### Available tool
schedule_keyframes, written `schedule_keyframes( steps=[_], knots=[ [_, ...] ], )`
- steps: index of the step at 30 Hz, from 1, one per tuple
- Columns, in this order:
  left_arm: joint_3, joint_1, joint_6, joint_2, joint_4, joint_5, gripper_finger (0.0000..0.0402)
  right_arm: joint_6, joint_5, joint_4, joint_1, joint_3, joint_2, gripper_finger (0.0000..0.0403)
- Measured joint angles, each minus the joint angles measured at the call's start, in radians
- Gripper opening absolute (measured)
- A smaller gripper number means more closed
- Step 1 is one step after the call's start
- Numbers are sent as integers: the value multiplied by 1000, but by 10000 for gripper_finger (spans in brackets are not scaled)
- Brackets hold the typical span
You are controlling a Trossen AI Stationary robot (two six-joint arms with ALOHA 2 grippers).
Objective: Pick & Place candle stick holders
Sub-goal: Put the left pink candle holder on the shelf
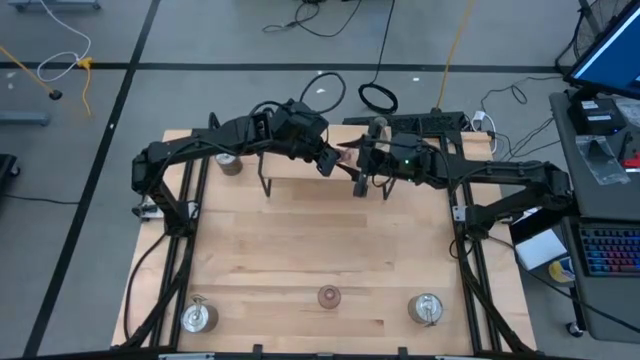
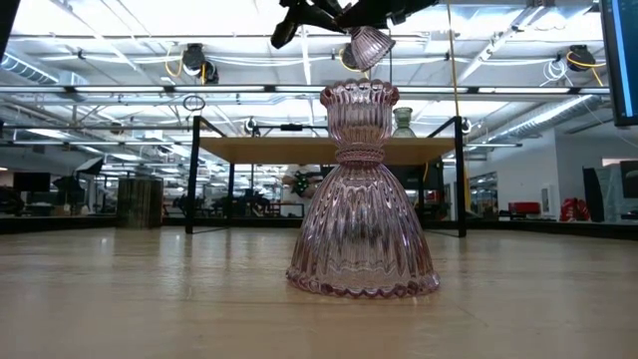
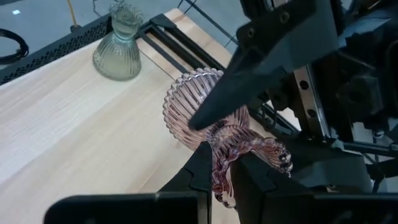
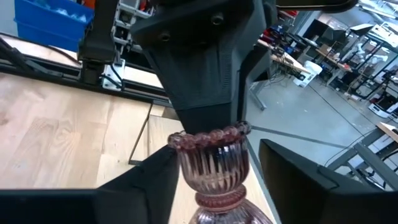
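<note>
A pink glassy holder is in the air over the raised shelf at the table's far side, between my two grippers. My left gripper is shut on it. My right gripper is open, with its fingers on either side of the holder. A greenish holder stands on the shelf, and a metal one on the table left of it. Another pink holder stands between two silver metal holders near the table's front edge. My left gripper pinches the pink holder at the beaded rim of its cup between the two fingers, which lie across it. The holder is lifted clear of the shelf and lies tilted on its side, with its flared base away from my fingers. My right gripper has one finger close beside the holder's cup and the other apart from it. I cannot tell whether it touches the holder.
The shelf stands on thin black legs over the far part of the wooden table. The front pink holder fills the middle of the low view. Cables and a black bar lie behind the table.
</note>
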Motion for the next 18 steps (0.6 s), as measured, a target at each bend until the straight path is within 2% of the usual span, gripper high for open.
schedule_keyframes(
  steps=[9,18],
  knots=[
    [0,1,-2,0,4,4,33,29,-6,0,1,0,0,137],
    [0,1,3,0,4,4,33,34,-6,2,1,0,0,135]
  ],
)
